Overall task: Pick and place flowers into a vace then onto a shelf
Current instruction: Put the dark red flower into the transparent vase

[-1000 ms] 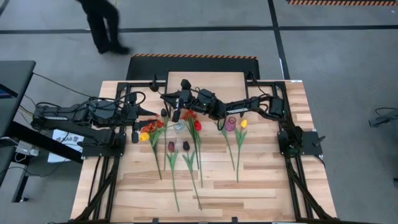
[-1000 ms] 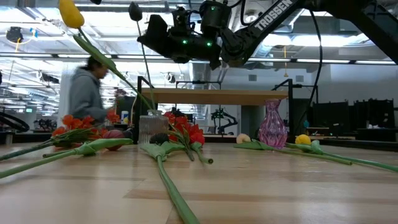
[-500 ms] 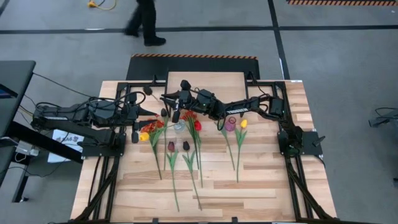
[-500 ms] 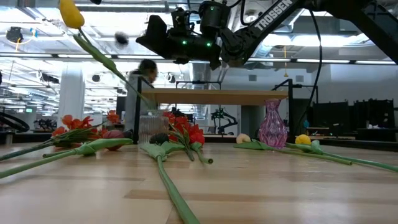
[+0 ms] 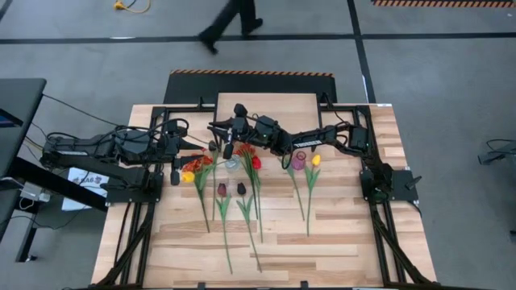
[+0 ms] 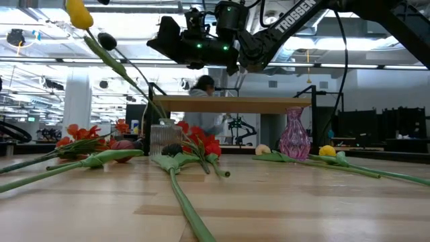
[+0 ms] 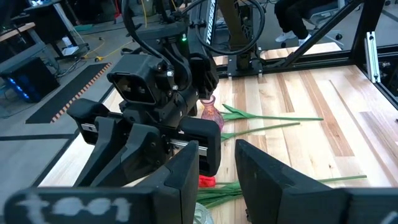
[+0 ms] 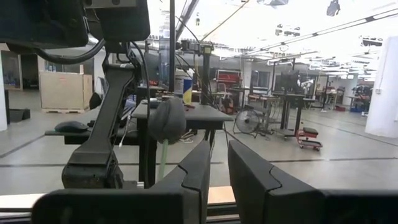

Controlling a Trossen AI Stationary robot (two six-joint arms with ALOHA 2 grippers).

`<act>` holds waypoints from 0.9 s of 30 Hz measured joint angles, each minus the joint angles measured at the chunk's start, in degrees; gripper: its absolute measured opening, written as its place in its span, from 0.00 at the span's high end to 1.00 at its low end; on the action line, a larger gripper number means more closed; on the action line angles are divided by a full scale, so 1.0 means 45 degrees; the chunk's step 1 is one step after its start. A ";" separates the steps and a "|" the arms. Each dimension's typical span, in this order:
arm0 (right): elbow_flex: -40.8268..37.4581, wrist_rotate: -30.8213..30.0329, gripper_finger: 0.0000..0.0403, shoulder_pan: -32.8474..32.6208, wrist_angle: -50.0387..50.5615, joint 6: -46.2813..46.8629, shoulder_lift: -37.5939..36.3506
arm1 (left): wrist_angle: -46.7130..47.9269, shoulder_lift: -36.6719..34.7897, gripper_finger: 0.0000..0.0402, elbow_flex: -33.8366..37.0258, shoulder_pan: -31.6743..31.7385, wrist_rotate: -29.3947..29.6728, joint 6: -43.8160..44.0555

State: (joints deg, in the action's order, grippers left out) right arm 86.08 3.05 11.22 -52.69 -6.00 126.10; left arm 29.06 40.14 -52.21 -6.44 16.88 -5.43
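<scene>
A clear glass vase (image 6: pixel 161 138) (image 5: pixel 232 163) stands on the table in front of the shelf (image 6: pixel 235 104) (image 5: pixel 270 103). Two flowers have their stems in it: a yellow tulip (image 6: pixel 77 13) and a dark maroon tulip (image 6: pixel 106 40) (image 8: pixel 166 118), both leaning left. My right gripper (image 6: pixel 149 44) (image 8: pixel 219 149) hovers level above the vase, narrowly open with nothing between its fingers; the maroon tulip stands just beyond them. My left gripper (image 5: pixel 201 146) (image 7: pixel 217 155) waits raised at the table's left, open and holding nothing.
Loose flowers lie on the table: orange sprays (image 6: pixel 80 131), red tulips (image 6: pixel 201 142), three maroon tulips (image 5: pixel 222 189), and cream (image 6: pixel 263 149) and yellow (image 6: pixel 327 150) ones at the right. A pink vase (image 6: pixel 293 134) (image 5: pixel 298 159) stands right of centre. A person (image 5: pixel 230 20) walks behind the table.
The maroon tulip's head, which stood upright above my right gripper, has swung down and left, away from the gripper. It now leans beside the yellow tulip, with its stem foot still in the vase. Both arms have kept their place. A person has walked rightward behind the table.
</scene>
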 joint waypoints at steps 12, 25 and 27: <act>-0.0019 -0.0019 0.87 -0.0194 0.0866 0.0457 -0.0776 | 0.0005 0.0000 0.76 0.0000 -0.0005 -0.0005 0.0000; -0.0010 -0.0029 0.87 -0.0500 0.6791 0.0607 -0.3884 | 0.0068 0.0000 0.76 0.0000 0.0000 -0.0005 0.0005; -0.0010 -0.0025 0.87 -0.0587 0.7680 0.0568 -0.4434 | 0.0068 0.0000 0.76 0.0000 -0.0004 -0.0005 0.0005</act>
State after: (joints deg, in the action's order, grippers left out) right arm 86.04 2.94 8.58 -18.13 -3.44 106.15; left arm 29.36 40.14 -52.21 -6.45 16.86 -5.41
